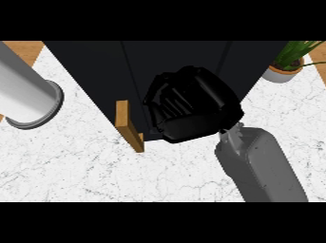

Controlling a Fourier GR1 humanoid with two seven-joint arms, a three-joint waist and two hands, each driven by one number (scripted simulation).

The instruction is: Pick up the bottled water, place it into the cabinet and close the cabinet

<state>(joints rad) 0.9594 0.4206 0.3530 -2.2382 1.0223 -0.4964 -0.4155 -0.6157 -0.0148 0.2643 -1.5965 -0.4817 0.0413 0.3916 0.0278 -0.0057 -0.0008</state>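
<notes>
Cabinet under right hand

Even, diffuse light is falling across the white marble counter, leaving it bright with almost no cast shadows. The black cabinet is swallowing detail, and the right hand is blending into it, only faint sheen outlining its fingers. The grey cylinder is showing soft shading. No glare is appearing.
</notes>
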